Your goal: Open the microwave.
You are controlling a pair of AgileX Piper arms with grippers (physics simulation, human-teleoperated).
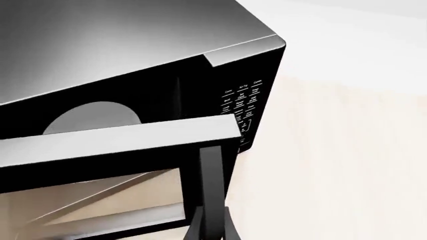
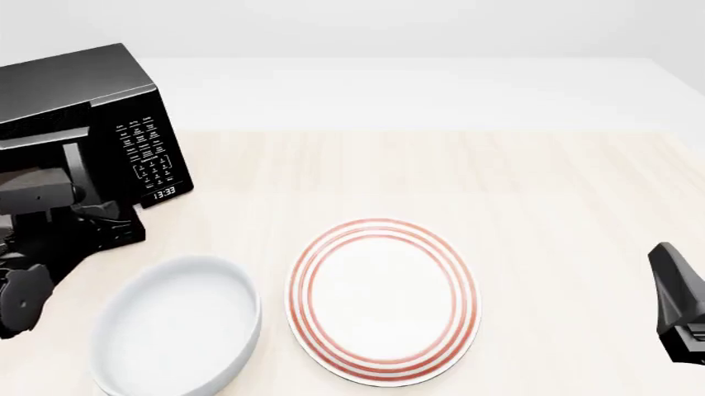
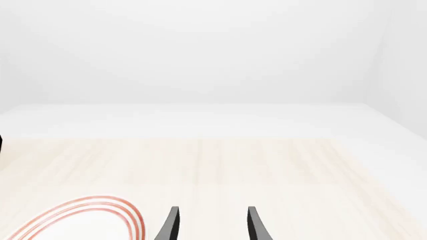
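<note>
One microwave (image 2: 94,115) at the far-left corner of the tabletop (image 2: 529,190), cut off by the frame's left edge; door (image 1: 120,142) swung partly open, turntable visible behind it. Keypad (image 2: 149,148) and clock readable. Left hand (image 2: 105,219) at the door's handle (image 1: 210,195); fingers hidden, can't tell its state. One white bowl (image 2: 177,326), one red-ringed plate (image 2: 380,301) near the front. Right hand (image 3: 210,225) at the right edge, fingers moderately apart, holding nothing.
</note>
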